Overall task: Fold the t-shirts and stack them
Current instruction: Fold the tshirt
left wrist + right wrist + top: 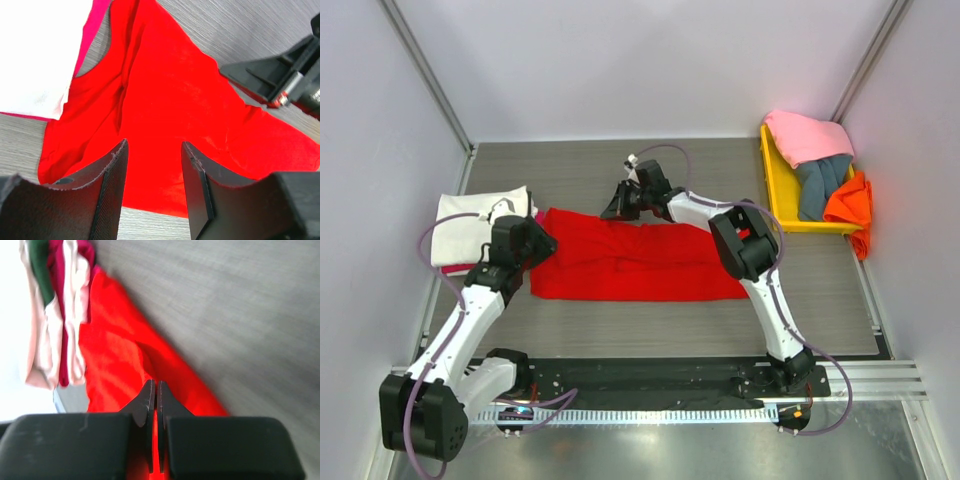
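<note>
The red t-shirt [630, 265] lay spread across the middle of the desk [570, 175] as a long band, its left end touching a folded stack near the left edge topped by a cream-white t-shirt [480, 222]. It looked thin, light and limp: creases ran through it, and it would likely sag and drag wherever it was not held, so a pinch at a hem or corner seemed safer than one in the middle of a panel. The right hand [154, 385] was pressed together on the shirt's far edge, with red cloth showing in the slit between its fingers. The left hand [152, 145] hung over the shirt's left end with its fingers spread and nothing between them. A second hold on that end would probably keep the fold square. The desk had a grey, matte wood-grain top, which looked smooth enough for the cloth to slide. At the far right corner a yellow tray [775, 190] held pink [805, 135], grey-blue [820, 180] and orange [850, 205] t-shirts in a loose heap. Plain pale walls closed in the desk on three sides.
</note>
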Robot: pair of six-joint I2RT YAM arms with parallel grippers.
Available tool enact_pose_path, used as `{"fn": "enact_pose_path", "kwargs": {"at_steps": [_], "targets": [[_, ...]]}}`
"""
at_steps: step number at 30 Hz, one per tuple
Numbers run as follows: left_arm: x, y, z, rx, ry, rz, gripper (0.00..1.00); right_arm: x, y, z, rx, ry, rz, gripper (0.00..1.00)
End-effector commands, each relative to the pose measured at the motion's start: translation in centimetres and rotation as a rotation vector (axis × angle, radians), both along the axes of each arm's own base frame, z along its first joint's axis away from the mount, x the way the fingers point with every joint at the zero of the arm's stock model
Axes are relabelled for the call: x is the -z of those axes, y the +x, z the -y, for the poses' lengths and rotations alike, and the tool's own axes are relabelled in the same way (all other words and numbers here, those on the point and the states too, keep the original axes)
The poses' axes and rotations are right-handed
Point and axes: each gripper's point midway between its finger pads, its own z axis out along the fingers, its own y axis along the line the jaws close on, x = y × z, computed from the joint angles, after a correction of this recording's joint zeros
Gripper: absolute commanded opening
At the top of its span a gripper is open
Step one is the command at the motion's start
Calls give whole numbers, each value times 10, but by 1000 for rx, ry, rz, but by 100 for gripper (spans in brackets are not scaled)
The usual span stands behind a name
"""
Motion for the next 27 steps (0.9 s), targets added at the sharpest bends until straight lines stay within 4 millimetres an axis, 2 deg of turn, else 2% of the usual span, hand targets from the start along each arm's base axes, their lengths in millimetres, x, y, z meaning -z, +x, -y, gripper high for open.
{"fn": "enact_pose_path", "kwargs": {"at_steps": [1, 2, 4, 5, 7, 8, 17, 19, 20, 22, 23, 24, 25, 27], "targets": [[-7, 1, -2, -1, 12, 23, 48, -83, -20, -14, -80, 136, 122, 3], [-9, 2, -3, -3, 17, 27, 48, -75, -30, -13, -87, 125, 107, 2], [-10, 1, -8, -23, 37, 24, 50, -94, -40, -11, -97, 149, 137, 2], [-11, 2, -10, -29, 41, 25, 50, -87, -50, -8, -106, 141, 119, 3], [-15, 3, -11, -34, 41, 30, 50, -102, -63, -5, -129, 164, 140, 3], [-14, 3, -11, -38, 37, 29, 51, -89, -73, 0, -133, 146, 113, 2], [-9, 13, -10, -45, 26, 6, 52, -76, -148, 27, -200, 127, 68, 3], [-9, 16, -8, -40, 15, 3, 52, -75, -161, 27, -215, 134, 64, 3], [-6, 17, -6, -33, 10, -5, 52, -66, -172, 31, -218, 124, 37, 2], [-5, 18, -4, -27, 5, -9, 52, -70, -189, 28, -243, 137, 42, 3], [-3, 18, -3, -21, 2, -17, 53, -60, -199, 31, -246, 122, 21, 3], [-2, 19, -1, -16, -1, -18, 52, -62, -201, 32, -236, 125, 26, 3], [1, 19, -1, -12, -3, -24, 53, -53, -212, 34, -242, 112, 5, 3], [6, 21, 5, 13, -16, -32, 53, -55, -221, 32, -239, 135, 0, 3]]}}
